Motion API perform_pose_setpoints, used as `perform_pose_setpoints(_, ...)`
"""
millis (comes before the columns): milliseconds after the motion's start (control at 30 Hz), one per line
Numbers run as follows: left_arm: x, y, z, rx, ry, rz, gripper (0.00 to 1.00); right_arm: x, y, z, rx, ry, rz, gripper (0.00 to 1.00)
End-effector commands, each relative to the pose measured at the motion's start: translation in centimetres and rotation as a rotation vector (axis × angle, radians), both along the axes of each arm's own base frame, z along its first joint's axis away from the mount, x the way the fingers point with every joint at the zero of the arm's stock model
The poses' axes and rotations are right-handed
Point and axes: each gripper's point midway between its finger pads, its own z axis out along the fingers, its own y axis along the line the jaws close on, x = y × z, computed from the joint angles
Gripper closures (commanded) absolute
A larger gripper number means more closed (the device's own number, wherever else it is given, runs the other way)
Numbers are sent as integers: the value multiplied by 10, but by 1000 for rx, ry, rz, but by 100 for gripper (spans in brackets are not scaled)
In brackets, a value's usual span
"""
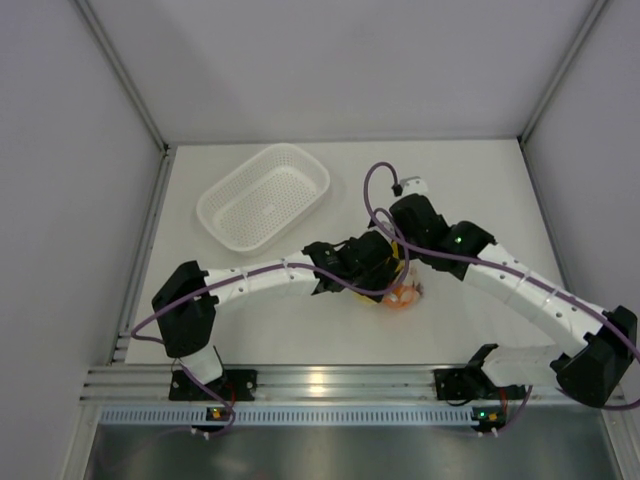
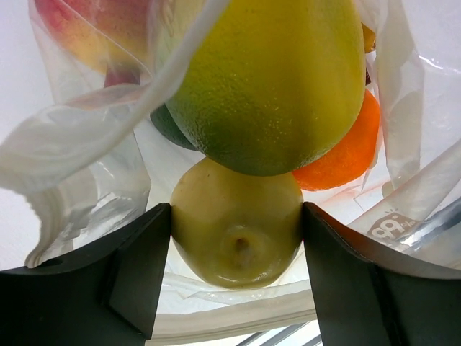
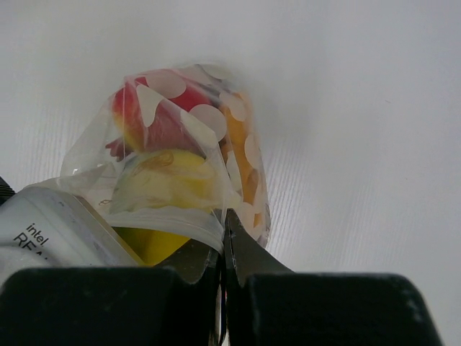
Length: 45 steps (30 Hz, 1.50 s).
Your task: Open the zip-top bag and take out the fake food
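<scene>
Bag (image 3: 189, 137): clear pouch with white dots, lying on the white tabletop (image 1: 300, 330) between the two arms, well apart from the white basket (image 1: 265, 195); mouth gaping toward the left wrist camera.

Fruit: all of the visible pieces inside the bag. Small pale lemon (image 2: 238, 241) nearest the mouth, big green-yellow lemon (image 2: 274, 86) just behind and touching it, orange (image 2: 344, 155) to one side, red apple (image 2: 72, 25) at the back.

Left fingers (image 2: 137, 274): pushed into the open mouth and closed onto the small pale lemon, one pad on each flank. No telling whether any film is trapped under a pad.

Right fingers (image 3: 241, 256): pinched tight on a fold of film at the bag's edge, no gap between them, steadying the bag by the rim of its open mouth.

Step in hand: probably drawing out the first piece, with the zip apparently already undone.

How the bag will handle: thin, soft, crinkly and slick, with no shape of its own. Likely to drag along with the fruit unless pinned. Best held by a doubled fold or the thicker zip strip, not by a single layer.

How the fruit will handle: judged light, hard and smooth, most likely hollow plastic. Round enough to pop out of an off-centre pinch, so best gripped across the widest part. Little risk of damage from squeezing.

Watch for: the big lemon rolling forward into the gap once the small one leaves, and film snagging on a finger during the pull.
</scene>
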Motion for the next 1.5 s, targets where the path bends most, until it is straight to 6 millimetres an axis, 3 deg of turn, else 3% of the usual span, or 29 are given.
perform_pose_setpoints(0,6,-2,15,-7,-31,4,72,1,23,22,103,-59,64,100)
perform_pose_setpoints(200,14,-9,49,-83,-82,43,100,-2,27,17,126,-56,73,100)
perform_pose_setpoints(567,31,-6,119,-279,-219,154,100,-3,33,6,151,-75,49,100)
perform_pose_setpoints(1000,17,-3,162,-453,-238,113,100,10,21,4,152,-134,-57,100)
perform_pose_setpoints(1200,21,30,184,-456,-331,184,100,19,2,11,152,-166,-123,100)
perform_pose_setpoints(1333,26,68,203,-413,-407,270,100,24,-16,19,140,-187,-155,100)
perform_pose_setpoints(1467,45,111,212,-356,-473,385,100,27,-29,27,141,-201,-166,100)
